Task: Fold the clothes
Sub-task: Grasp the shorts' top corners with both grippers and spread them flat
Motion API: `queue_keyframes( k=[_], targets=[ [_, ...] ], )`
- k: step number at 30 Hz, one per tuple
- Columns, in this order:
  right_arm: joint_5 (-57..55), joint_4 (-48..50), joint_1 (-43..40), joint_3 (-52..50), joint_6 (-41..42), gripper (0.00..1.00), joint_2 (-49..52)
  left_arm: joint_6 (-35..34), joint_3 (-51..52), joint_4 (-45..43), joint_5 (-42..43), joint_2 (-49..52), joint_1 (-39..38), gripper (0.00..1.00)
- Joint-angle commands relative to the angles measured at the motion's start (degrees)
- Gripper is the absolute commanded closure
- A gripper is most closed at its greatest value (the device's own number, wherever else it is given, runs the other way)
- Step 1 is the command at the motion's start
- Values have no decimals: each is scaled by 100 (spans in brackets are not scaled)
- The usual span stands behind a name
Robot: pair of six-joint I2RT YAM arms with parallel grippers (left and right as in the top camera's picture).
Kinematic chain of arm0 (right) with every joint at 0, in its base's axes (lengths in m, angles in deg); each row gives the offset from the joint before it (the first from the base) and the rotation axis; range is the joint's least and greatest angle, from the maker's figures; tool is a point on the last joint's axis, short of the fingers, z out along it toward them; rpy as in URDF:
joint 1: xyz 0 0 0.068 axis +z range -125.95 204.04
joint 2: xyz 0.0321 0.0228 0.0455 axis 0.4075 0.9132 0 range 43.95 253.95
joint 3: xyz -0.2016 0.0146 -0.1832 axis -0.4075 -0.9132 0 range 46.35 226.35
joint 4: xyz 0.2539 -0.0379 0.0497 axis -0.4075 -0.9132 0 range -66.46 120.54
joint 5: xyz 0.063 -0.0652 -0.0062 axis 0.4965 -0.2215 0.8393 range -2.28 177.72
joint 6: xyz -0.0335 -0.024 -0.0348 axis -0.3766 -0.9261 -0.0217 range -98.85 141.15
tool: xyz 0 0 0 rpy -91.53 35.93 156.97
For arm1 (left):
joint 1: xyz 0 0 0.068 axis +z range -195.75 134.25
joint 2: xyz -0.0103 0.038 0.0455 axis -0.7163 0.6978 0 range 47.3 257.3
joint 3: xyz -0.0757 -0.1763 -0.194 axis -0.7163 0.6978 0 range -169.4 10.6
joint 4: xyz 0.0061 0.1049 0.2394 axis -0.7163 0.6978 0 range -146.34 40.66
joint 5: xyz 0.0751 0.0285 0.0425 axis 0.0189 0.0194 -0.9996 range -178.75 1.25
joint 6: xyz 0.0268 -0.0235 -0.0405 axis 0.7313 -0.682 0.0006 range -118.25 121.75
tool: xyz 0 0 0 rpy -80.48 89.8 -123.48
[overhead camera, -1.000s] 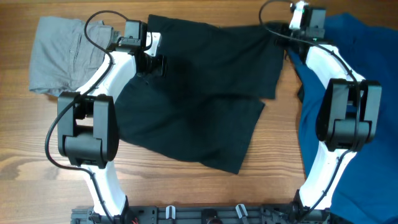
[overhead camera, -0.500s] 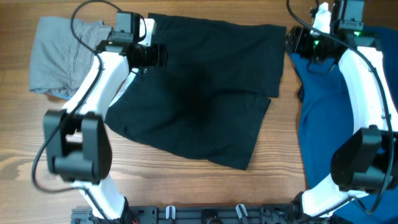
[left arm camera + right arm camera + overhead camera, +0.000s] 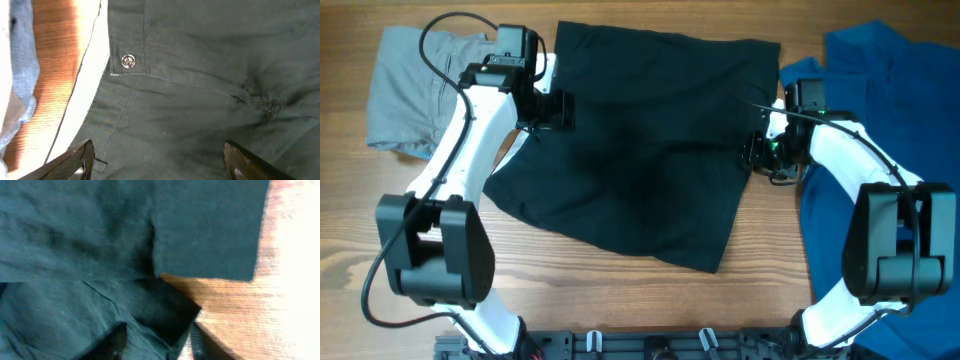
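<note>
— Where are the black shorts [image 3: 650, 150]?
— Laid flat mid-worktop [image 3: 380, 240], up against the far edge.
— And the jaws?
— The left arm [image 3: 470, 130] has its jaws spread wide above the waistband button [image 3: 129, 61]. The right arm [image 3: 850, 150] has its jaws apart at the right hem.

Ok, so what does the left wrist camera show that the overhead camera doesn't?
Only the left wrist view shows the metal button and the seam stitching on the black shorts. Only the overhead view shows the shorts' whole outline, the blue garment on the table's right side, and the right tool at the shorts' right edge. Both show the black shorts, the wooden table and the left tool, open over the cloth.
</note>
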Motion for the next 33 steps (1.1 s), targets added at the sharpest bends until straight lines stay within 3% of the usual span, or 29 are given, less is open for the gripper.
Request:
queue_keyframes(
  k=[1,7,17,18,19,20,22,28,33],
  targets=[
    [378,-42,-33,50,-192,94,13,-52,216,31,50,299,20,18],
    [149,-595,-549,422,-74,96,-605,-52,702,-133,203,398,20,17],
    [-125,1281,-662,409,398,96,-444,-52,1727,-1405,476,413,20,18],
    [-133,1408,-662,409,483,92,-387,-52,1727,-1438,476,413,22,18],
    [-144,1447,-664,409,490,63,-339,-52,1727,-1493,474,413,22,17],
    [-302,1423,-669,409,452,42,-330,-55,1727,-1591,476,413,22,17],
    [-459,1248,-682,411,378,37,-345,-57,1705,-1687,479,411,22,16],
    [-116,-433,-730,411,125,35,-647,-57,1453,-1681,498,227,22,16],
    [142,-1685,-675,275,-177,35,-697,-52,1405,-2310,564,284,20,15]
  ],
)
